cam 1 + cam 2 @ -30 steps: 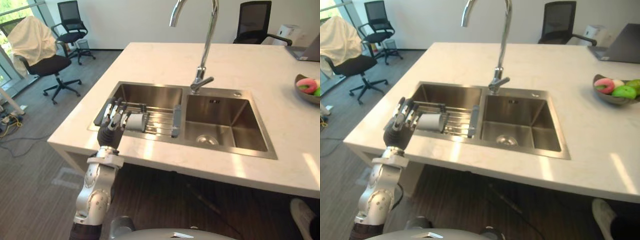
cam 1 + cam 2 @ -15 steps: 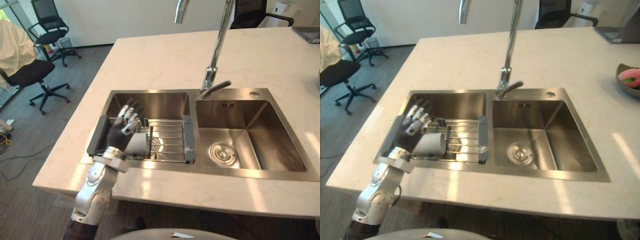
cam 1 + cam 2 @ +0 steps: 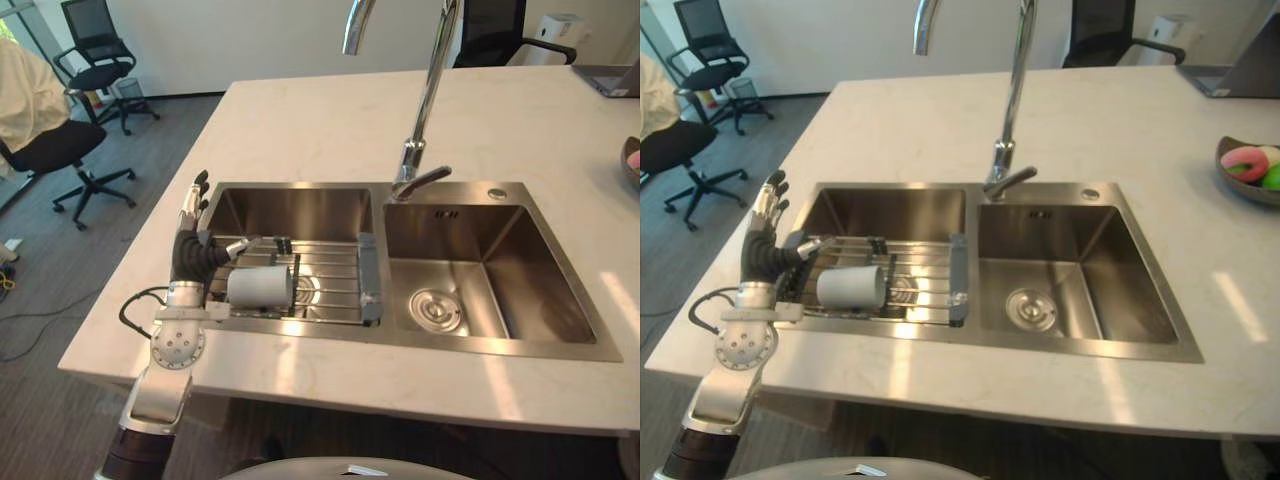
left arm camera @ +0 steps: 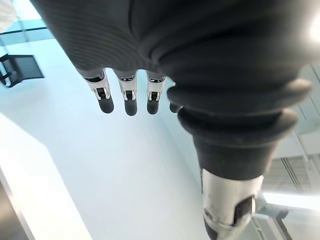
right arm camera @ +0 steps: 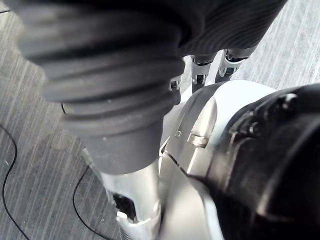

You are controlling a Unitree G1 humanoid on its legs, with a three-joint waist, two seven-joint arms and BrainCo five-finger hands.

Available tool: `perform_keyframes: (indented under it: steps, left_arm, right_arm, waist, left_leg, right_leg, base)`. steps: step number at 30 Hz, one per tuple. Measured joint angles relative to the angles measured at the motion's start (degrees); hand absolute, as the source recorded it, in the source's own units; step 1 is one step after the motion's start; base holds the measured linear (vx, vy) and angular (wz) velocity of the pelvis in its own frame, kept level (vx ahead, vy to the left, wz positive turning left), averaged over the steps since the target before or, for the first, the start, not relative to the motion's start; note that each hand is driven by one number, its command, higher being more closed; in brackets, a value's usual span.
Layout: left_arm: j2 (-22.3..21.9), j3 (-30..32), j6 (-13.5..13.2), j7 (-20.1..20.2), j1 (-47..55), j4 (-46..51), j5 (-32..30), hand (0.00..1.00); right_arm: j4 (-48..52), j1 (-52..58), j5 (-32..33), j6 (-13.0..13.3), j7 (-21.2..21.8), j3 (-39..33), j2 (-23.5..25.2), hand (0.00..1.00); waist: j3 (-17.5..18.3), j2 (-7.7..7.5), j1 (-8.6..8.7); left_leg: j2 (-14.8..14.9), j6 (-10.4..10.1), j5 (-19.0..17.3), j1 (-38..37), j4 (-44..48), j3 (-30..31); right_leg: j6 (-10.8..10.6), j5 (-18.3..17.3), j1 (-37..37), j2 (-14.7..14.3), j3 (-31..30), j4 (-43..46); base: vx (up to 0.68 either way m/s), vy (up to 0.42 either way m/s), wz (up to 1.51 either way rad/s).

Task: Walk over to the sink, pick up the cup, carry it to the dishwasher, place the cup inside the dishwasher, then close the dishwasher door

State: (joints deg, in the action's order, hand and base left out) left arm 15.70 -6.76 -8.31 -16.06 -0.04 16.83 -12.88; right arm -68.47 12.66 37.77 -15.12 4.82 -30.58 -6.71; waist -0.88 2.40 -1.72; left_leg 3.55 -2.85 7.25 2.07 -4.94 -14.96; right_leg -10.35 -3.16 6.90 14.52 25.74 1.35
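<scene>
A pale grey cup [image 3: 260, 286] lies on its side on the wire rack [image 3: 330, 285] across the left basin of the steel sink [image 3: 290, 210]. My left hand [image 3: 188, 255] stands upright at the sink's left rim, just left of the cup. It is open, with straight fingers [image 4: 127, 97] pointing up and the thumb reaching toward the cup's end; whether the thumb touches it is unclear. My right hand [image 5: 200, 70] shows close against my body, relaxed and holding nothing.
A tall curved faucet [image 3: 425, 100] rises between the two basins. A fruit bowl [image 3: 1250, 170] sits on the counter at far right, with a laptop [image 3: 610, 80] behind it. Office chairs [image 3: 60, 150] stand on the floor to the left.
The camera has shifted. My left hand has come off the top of the cup and now stands upright beside it at the sink's left rim. The cup lies where it was.
</scene>
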Motion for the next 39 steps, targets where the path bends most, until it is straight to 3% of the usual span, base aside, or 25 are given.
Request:
perform_keyframes:
  steps: [5, 8, 14, 17, 19, 21, 26, 39]
  left_arm:
    - [2.9, -1.4, -2.1, -0.8, -2.7, -3.9, -7.0, 0.00]
    - [4.7, -3.0, -2.0, -0.7, -2.9, -9.4, -10.2, 0.00]
    - [4.9, -3.5, -1.5, -2.6, -2.9, -15.2, -16.4, 0.00]
    - [6.6, -3.5, -1.4, -3.8, -3.0, -18.1, -17.5, 0.00]
    - [7.1, -3.7, -1.3, -4.8, -3.0, -21.1, -18.6, 0.00]
    - [7.9, -4.6, -0.9, -5.0, -3.1, -22.7, -18.9, 0.00]
    - [8.6, -5.3, -0.4, -5.0, -3.4, -26.8, -19.9, 0.00]
    - [10.4, -9.1, -5.5, -5.5, -7.2, -31.6, -18.2, 0.00]
  right_arm:
    - [0.2, -0.1, -1.1, 1.3, -0.1, 0.7, 1.7, 0.00]
    - [0.2, -0.5, -2.2, 1.7, -0.2, 2.3, 1.7, 0.00]
    - [0.6, -0.8, -2.2, 1.4, -0.3, 4.7, 1.6, 0.00]
    - [0.5, -1.5, -2.3, 2.0, -1.3, 5.6, 1.6, 0.00]
    - [0.6, -2.1, -6.7, 5.8, -4.3, 5.8, 1.8, 0.00]
    - [0.8, -2.6, -8.7, 7.9, -5.6, 5.8, 1.6, 0.00]
    - [2.3, -3.5, -13.8, 11.2, -8.5, 6.1, 1.4, 0.00]
    - [2.3, -4.1, -14.5, 11.0, -9.0, 11.3, 1.4, 0.00]
  waist:
    - [0.3, -1.43, 0.39]
    - [0.4, -2.53, 1.12]
    - [0.4, -2.73, 2.07]
    - [0.5, -3.11, 2.45]
    - [0.5, -3.28, 2.72]
    - [0.4, -3.30, 2.99]
    - [0.0, -3.17, 3.68]
    - [-0.4, -3.17, 4.20]
  left_leg:
    - [0.0, -0.4, 0.0, 0.2, 0.0, 0.2]
    - [0.3, -0.5, -0.2, 0.2, 0.0, 0.2]
    - [0.3, -0.9, -0.7, 0.2, 0.0, 0.4]
    - [0.5, -1.0, -0.8, 0.0, 0.0, -0.1]
    - [0.7, -1.3, -1.1, -0.5, 0.1, -0.7]
    - [0.9, -1.4, -1.1, -0.5, 0.1, -0.9]
    - [1.6, -2.2, -1.7, -2.3, 0.0, -1.7]
    - [1.6, -2.4, -2.2, -2.4, 0.0, -1.5]
  right_leg:
    - [0.6, 0.7, 0.1, -0.4, 0.1, -0.9]
    - [1.3, 1.2, 0.5, -1.0, 0.1, -2.2]
    - [1.5, 1.4, 1.2, -1.5, 0.3, -3.7]
    - [1.2, 1.8, 1.5, -1.8, 0.2, -4.6]
    - [1.0, 1.9, 1.9, -2.1, 0.0, -5.2]
    - [1.0, 2.0, 2.0, -2.3, 0.0, -5.6]
    - [1.6, 1.6, 3.3, -2.9, 0.0, -5.9]
    - [1.8, 1.4, 3.4, -2.8, 0.2, -6.0]
  base:
    - [-0.03, 0.010, 0.01]
    - [-0.01, -0.003, -0.03]
    - [0.03, -0.008, -0.02]
    - [0.08, -0.036, -0.10]
    - [0.10, -0.046, -0.11]
    - [0.08, -0.048, -0.07]
    - [0.02, -0.046, -0.10]
    - [-0.01, -0.006, -0.01]
